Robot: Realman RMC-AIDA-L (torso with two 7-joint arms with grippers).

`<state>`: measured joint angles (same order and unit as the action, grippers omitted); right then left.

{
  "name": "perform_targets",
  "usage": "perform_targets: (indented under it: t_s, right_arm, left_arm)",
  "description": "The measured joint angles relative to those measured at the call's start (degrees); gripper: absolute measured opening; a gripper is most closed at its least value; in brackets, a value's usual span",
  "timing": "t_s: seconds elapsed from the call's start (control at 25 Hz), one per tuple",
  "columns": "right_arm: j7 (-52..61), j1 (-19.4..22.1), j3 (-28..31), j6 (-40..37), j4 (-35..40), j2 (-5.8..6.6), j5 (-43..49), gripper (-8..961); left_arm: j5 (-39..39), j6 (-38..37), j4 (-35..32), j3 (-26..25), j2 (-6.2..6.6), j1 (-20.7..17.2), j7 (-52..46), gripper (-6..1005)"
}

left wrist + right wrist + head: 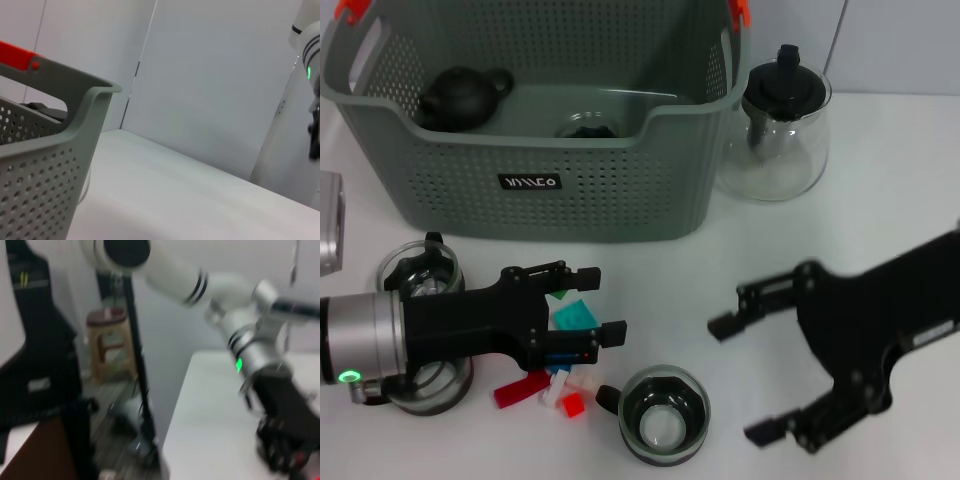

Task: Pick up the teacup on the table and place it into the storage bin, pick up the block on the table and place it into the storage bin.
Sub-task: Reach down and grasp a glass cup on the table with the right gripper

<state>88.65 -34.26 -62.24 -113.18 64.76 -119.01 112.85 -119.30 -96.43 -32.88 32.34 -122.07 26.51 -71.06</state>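
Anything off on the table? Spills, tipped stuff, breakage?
Nothing spilled or broken. The blocks lie in a loose heap under the open left claw. The teacup in front and the glass teapot beside the storage bin stand upright. The right claw hovers open, empty.

grey-green perforated plastic storage bin (540, 190): top edge cropping rim | black left pincer (585, 320): partly covering coloured blocks (572, 316)
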Motion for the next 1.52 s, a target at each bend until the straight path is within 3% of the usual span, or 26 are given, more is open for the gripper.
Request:
perform_targets:
  t_s: [0.24,0.64,1.04,1.52]
  right_arm:
    - [-0.04,-2.81,-6.72,1.99,-1.66,-1.21,8.0,900]
    - [2.95,-6.63,-19.29,10.81,-3.51,-1.29,8.45,899]
    - [8.05,-7.91,-33.4,23.01,-3.86,-1.5,11.2,900]
    - [10.94,-8.24,-43.49,31.73,-3.86,-1.74,12.71,898]
  left_arm:
    - [-0.06,0.26,-0.27,0.0,0.13,-0.2,0.03,828]
    - [-0.42,1.06,-0.7,0.0,0.27,-0.58,0.05,828]
    - [-0.44,1.19,-0.7,-0.07,0.25,-0.89,0.05,827]
    - [-0.19,1.18,-0.62,-0.49,0.16,-0.85,0.05,827]
